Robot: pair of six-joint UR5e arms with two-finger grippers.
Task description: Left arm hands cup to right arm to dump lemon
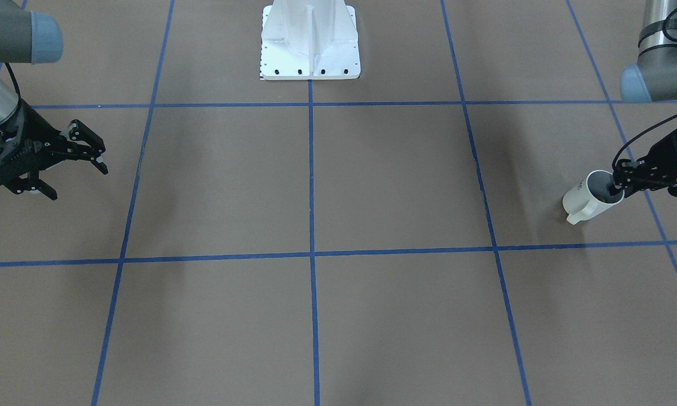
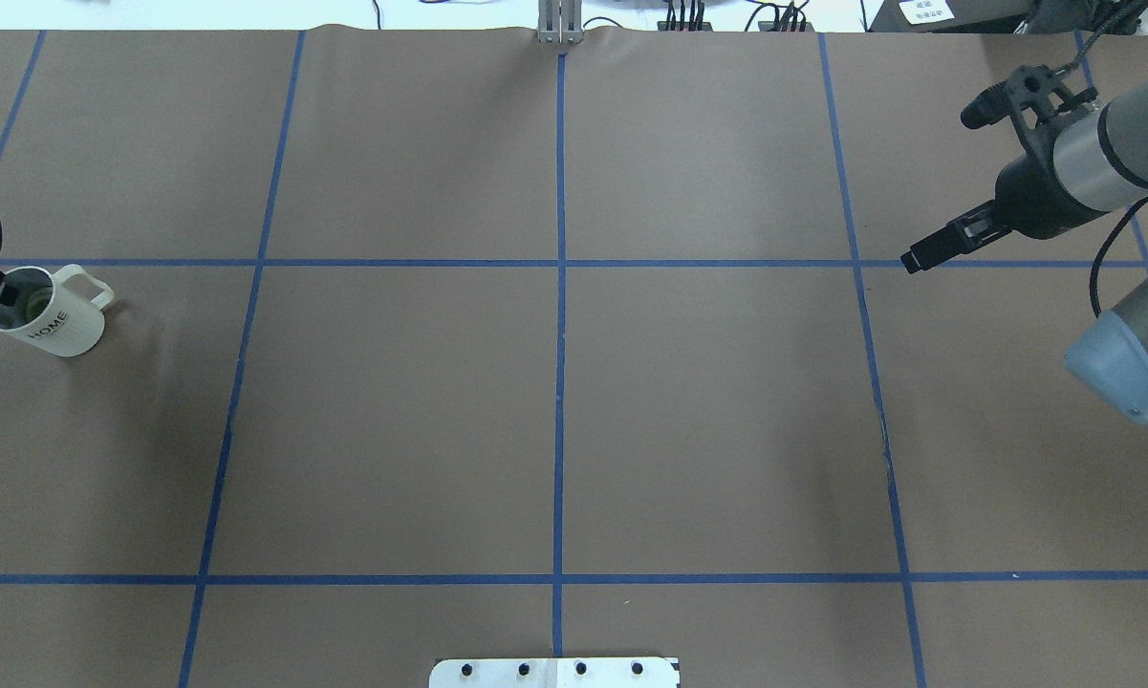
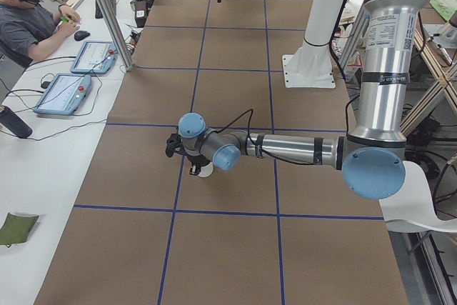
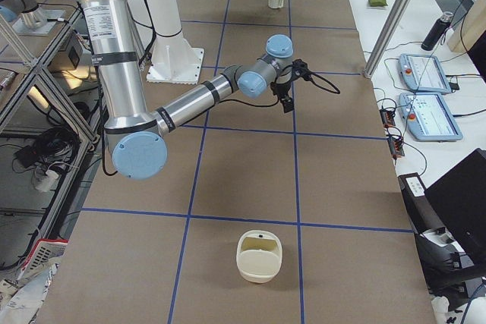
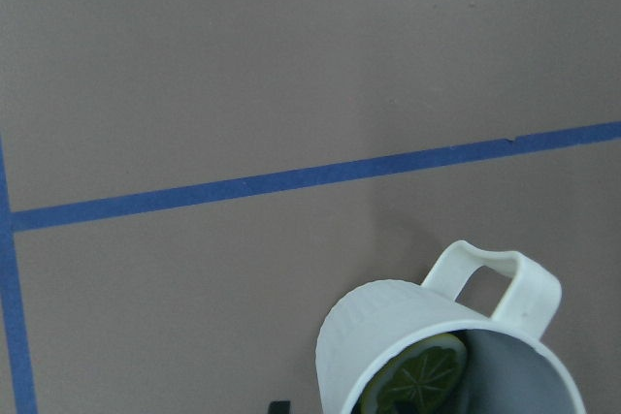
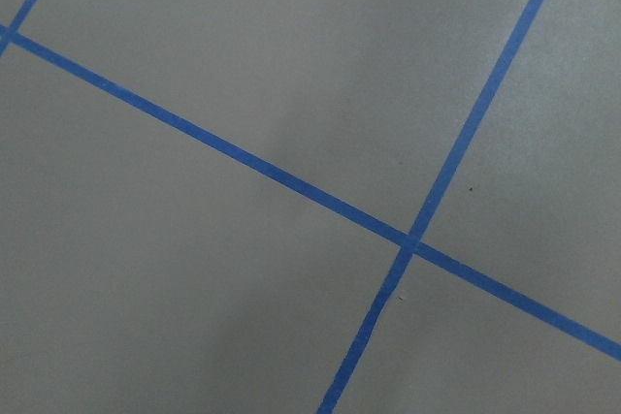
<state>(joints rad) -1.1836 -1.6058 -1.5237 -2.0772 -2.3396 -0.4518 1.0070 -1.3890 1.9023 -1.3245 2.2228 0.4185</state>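
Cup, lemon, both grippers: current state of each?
cup: not yet held, left gripper closing on its rim, lemon inside.
lemon: in the cup, not yet dumped.
left gripper: closing on the cup's rim.
right gripper: open, empty, far from the cup.

My left arm point(image 3: 300, 149) stretches out low and nearly level, far to my own left. My left pincer point(image 1: 618, 189) is closing on the rim of the cup point(image 1: 587, 204), one finger inside the mouth and one outside. My right arm point(image 4: 190, 100) reaches out to the opposite side, wrist angled downward. My right pincer point(image 1: 78, 181) hangs in the air, jaws spread wide, gripping nothing.
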